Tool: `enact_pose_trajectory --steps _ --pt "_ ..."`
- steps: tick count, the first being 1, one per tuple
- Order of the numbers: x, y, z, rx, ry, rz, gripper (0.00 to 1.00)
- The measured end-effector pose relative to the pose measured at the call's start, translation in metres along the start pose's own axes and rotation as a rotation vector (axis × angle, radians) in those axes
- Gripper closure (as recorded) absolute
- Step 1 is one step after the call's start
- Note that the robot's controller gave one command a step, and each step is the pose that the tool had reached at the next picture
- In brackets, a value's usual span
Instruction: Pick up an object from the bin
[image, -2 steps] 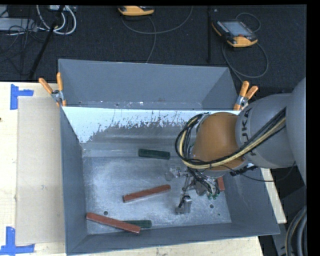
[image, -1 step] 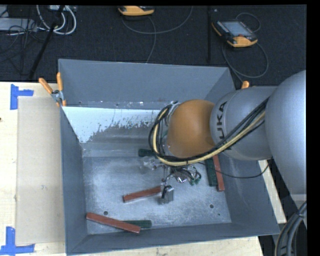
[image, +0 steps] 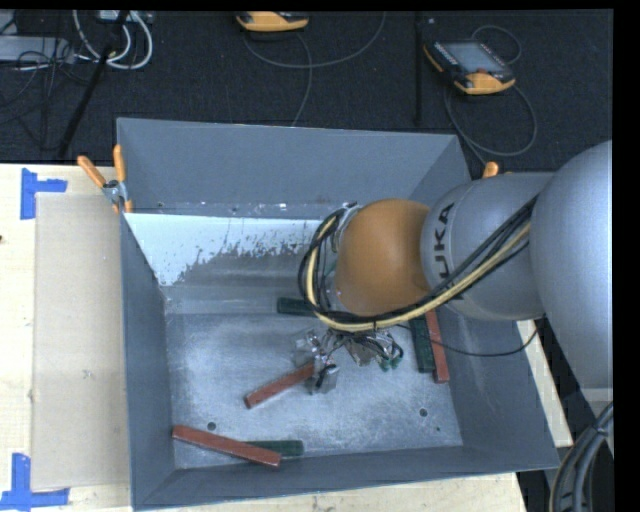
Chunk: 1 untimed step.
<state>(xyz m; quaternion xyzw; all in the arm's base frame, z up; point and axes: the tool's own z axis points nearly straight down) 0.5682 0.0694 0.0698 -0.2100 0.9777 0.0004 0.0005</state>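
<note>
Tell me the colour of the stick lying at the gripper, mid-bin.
Reddish-brown. The stick shows best in the camera view, one end by the gripper.

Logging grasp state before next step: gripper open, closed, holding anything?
Gripper: cannot be told; it is at the right end of the red-brown stick.

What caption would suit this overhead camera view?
Robot gripper at the end of a brown stick lying in a grey bin.

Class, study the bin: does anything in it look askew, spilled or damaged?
Nothing looks spilled or damaged. The bars in the bin lie askew: one red-brown bar slants across the floor, its upper end by the hand; a second bar lies slanted near the front wall; a third bar rests along the right wall.
</note>
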Motion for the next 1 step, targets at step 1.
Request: enact_pose_trajectory --steps 1 --pt "0.0000 0.0056 -0.1309 0.003 -0.006 -0.015 1.00"
